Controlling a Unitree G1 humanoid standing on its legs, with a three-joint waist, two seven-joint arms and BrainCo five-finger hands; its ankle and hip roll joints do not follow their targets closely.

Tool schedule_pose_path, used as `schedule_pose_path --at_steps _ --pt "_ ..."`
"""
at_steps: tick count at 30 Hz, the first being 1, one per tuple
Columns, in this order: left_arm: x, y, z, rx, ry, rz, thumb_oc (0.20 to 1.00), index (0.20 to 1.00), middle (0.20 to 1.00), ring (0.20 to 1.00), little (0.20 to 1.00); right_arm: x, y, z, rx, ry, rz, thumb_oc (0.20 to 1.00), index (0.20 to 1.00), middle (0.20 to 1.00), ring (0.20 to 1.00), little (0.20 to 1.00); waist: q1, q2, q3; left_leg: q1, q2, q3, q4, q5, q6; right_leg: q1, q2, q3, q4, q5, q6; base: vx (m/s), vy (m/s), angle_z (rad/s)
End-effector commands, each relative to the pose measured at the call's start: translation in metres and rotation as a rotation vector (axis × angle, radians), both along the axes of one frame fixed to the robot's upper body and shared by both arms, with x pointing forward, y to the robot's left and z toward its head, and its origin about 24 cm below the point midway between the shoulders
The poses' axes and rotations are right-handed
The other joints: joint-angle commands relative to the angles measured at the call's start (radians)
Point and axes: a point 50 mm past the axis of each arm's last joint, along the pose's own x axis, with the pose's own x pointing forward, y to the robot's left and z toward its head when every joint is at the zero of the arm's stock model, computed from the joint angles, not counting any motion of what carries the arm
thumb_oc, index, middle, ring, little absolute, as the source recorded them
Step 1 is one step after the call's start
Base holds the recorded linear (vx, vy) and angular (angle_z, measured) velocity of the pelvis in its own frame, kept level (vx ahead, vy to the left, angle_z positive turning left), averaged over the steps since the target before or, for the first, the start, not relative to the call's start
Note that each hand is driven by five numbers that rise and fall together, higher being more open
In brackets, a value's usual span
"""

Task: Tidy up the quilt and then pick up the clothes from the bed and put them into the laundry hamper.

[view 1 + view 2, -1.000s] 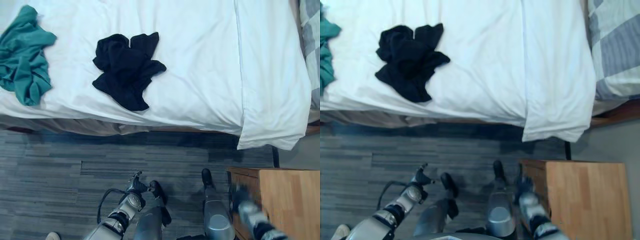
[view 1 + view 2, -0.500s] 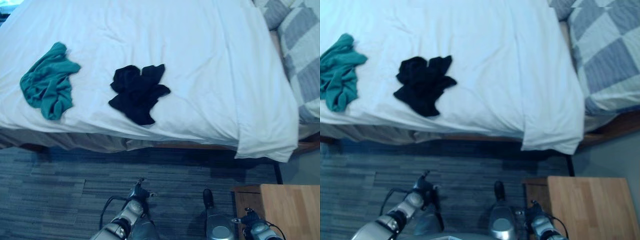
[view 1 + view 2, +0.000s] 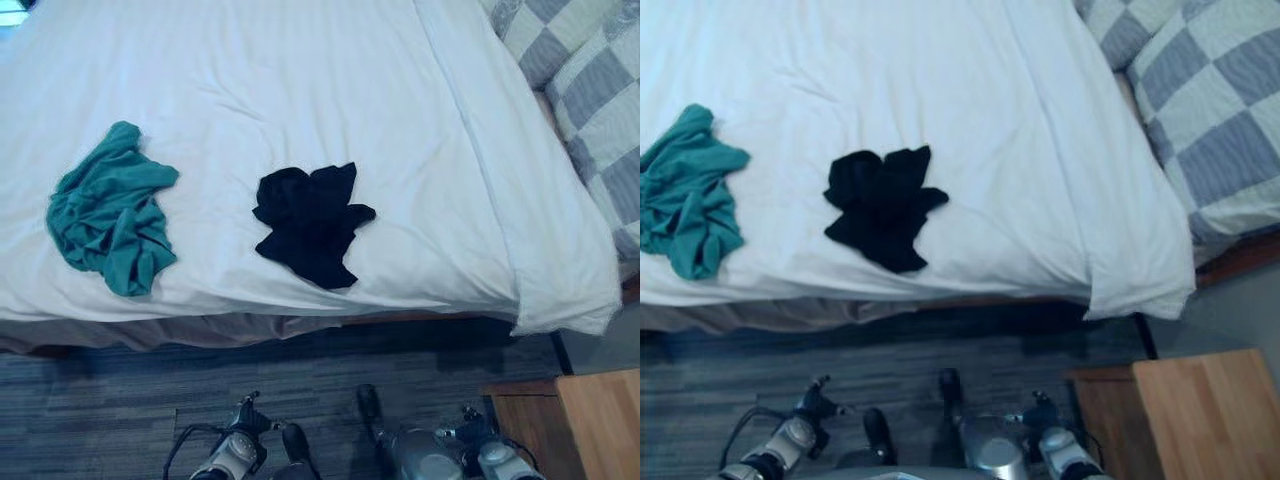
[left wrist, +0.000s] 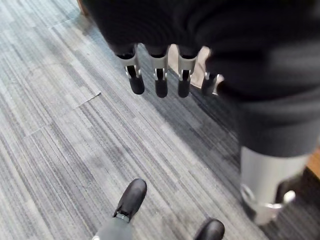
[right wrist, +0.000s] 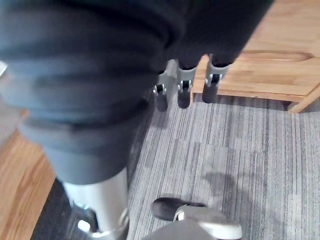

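Both hands hang with fingers (image 4: 160,82) straight and relaxed, holding nothing: left hand (image 3: 235,452), right hand (image 3: 1050,445). On the quilt (image 3: 330,90) near the bed's front edge lie black clothes (image 3: 312,222) and, beside them, teal clothes (image 3: 108,212) (probably light, limp); bunched middles suit grasping.

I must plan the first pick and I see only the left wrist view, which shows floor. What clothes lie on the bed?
Observer: Two pieces lie on the white quilt: a teal garment and a black garment.
Operator: Which one is more to the robot's left?
Observer: The teal garment; the black one lies near the middle, apart from it.
Operator: Is the right hand free?
Observer: Yes, the right hand hangs over the floor beside a wooden cabinet, fingers straight, holding nothing.
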Motion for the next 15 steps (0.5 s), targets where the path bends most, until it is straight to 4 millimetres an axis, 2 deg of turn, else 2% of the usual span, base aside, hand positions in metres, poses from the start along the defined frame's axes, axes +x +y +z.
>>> schedule_pose_path --at_steps 1,2,3,4,5,6,7,8,9,11,12,13,14,15 --pt "0.040 -0.015 0.020 -0.024 -0.157 -0.056 1.000 1.000 1.000 1.000 1.000 0.030 0.011 0.010 -0.009 -0.075 0.048 1.000 1.000 1.000 1.000 1.000 0.004 0.004 0.080 -0.120 -0.066 -0.012 0.320 -0.116 -0.004 0.097 -0.102 -0.014 0.025 -0.177 0.092 -0.05 0.015 0.14" --pt "0.050 -0.020 0.026 -0.051 -0.201 -0.045 1.000 1.000 1.000 1.000 1.000 0.031 0.005 0.011 -0.033 -0.072 0.046 1.000 1.000 1.000 1.000 1.000 0.012 0.003 0.088 -0.193 -0.069 -0.038 0.436 -0.087 -0.029 0.099 -0.114 -0.012 0.015 -0.175 0.083 -0.07 0.034 0.04" --pt "0.058 -0.025 0.032 -0.073 -0.240 -0.035 1.000 1.000 1.000 1.000 1.000 0.029 -0.004 0.010 -0.067 -0.054 0.038 1.000 1.000 1.000 1.000 1.000 0.015 0.002 0.093 -0.242 -0.068 -0.062 0.501 -0.068 -0.052 0.110 -0.133 -0.026 0.003 -0.182 0.084 -0.04 0.069 0.12" --pt "0.059 -0.029 0.033 -0.078 -0.252 -0.040 1.000 1.000 1.000 1.000 1.000 0.026 -0.009 0.010 -0.093 -0.041 0.036 1.000 1.000 1.000 1.000 1.000 0.011 0.006 0.087 -0.233 -0.039 -0.047 0.477 -0.069 -0.050 0.114 -0.149 -0.036 0.002 -0.189 0.093 0.12 0.317 0.05" --pt "0.059 -0.034 0.032 -0.063 -0.251 -0.091 1.000 1.000 1.000 1.000 1.000 0.024 -0.012 0.009 -0.110 -0.022 0.038 1.000 1.000 1.000 1.000 1.000 -0.003 0.021 0.062 -0.158 0.037 0.017 0.348 -0.093 -0.035 0.118 -0.187 -0.038 0.002 -0.194 0.122 0.14 0.300 0.02" --pt "0.059 -0.034 0.032 -0.063 -0.251 -0.091 1.000 1.000 1.000 1.000 1.000 0.024 -0.012 0.009 -0.110 -0.022 0.038 1.000 1.000 1.000 1.000 1.000 -0.001 0.020 0.061 -0.156 0.035 0.020 0.341 -0.088 -0.035 0.116 -0.189 -0.035 0.002 -0.193 0.122 0.20 0.380 -0.06" --pt "0.057 -0.037 0.031 -0.053 -0.242 -0.128 1.000 1.000 1.000 1.000 1.000 0.026 -0.013 0.010 -0.108 -0.027 0.041 1.000 1.000 1.000 1.000 1.000 -0.003 0.023 0.044 -0.117 0.061 0.040 0.268 -0.078 -0.033 0.111 -0.207 -0.031 0.002 -0.186 0.136 0.19 0.450 -0.18" --pt "0.055 -0.040 0.030 -0.048 -0.234 -0.157 1.000 1.000 1.000 1.000 1.000 0.026 -0.015 0.011 -0.119 -0.026 0.065 1.000 1.000 1.000 1.000 1.000 -0.008 0.028 0.025 -0.072 0.124 0.014 0.128 -0.023 -0.041 0.105 -0.243 -0.030 0.002 -0.189 0.161 0.19 0.448 -0.25" --pt "0.055 -0.040 0.030 -0.048 -0.234 -0.157 1.000 1.000 1.000 1.000 1.000 0.026 -0.015 0.011 -0.119 -0.026 0.065 1.000 1.000 1.000 1.000 1.000 -0.008 0.028 0.023 -0.072 0.124 0.015 0.123 -0.017 -0.041 0.102 -0.242 -0.029 0.002 -0.187 0.160 0.13 0.498 -0.17" --pt "0.050 -0.037 0.026 -0.026 -0.217 -0.161 1.000 1.000 1.000 1.000 1.000 0.025 -0.014 0.011 -0.130 -0.030 0.101 1.000 1.000 1.000 1.000 1.000 -0.007 0.024 0.004 -0.064 0.211 -0.026 0.058 0.054 -0.066 0.090 -0.294 -0.031 0.002 -0.186 0.191 0.06 0.481 0.04" --pt "0.045 -0.032 0.022 0.001 -0.196 -0.158 1.000 1.000 1.000 1.000 1.000 0.021 -0.014 0.009 -0.127 -0.026 0.101 1.000 1.000 1.000 1.000 1.000 -0.004 0.019 -0.004 -0.062 0.234 -0.049 0.052 0.073 -0.075 0.093 -0.313 -0.034 0.002 -0.184 0.201 0.16 0.848 -0.01" --pt "0.042 -0.029 0.019 0.035 -0.169 -0.169 1.000 1.000 1.000 1.000 1.000 0.018 -0.008 0.007 -0.117 -0.026 0.120 1.000 1.000 1.000 1.000 1.000 0.005 0.017 -0.012 -0.049 0.244 -0.136 0.056 0.074 -0.091 0.100 -0.345 -0.040 0.002 -0.181 0.232 0.14 0.637 0.01" --pt "0.042 -0.029 0.019 0.035 -0.169 -0.169 1.000 1.000 1.000 1.000 1.000 0.018 -0.008 0.008 -0.117 -0.027 0.120 1.000 1.000 1.000 1.000 1.000 0.004 0.018 -0.014 -0.053 0.244 -0.137 0.056 0.076 -0.091 0.097 -0.344 -0.040 0.002 -0.180 0.232 0.16 0.684 0.03" --pt "0.040 -0.029 0.016 0.053 -0.145 -0.186 1.000 1.000 1.000 1.000 1.000 0.018 -0.003 0.006 -0.103 -0.022 0.132 1.000 1.000 1.000 1.000 1.000 0.006 0.018 -0.021 -0.045 0.230 -0.176 0.059 0.026 -0.106 0.087 -0.369 -0.039 0.002 -0.160 0.248 0.08 0.384 0.04"
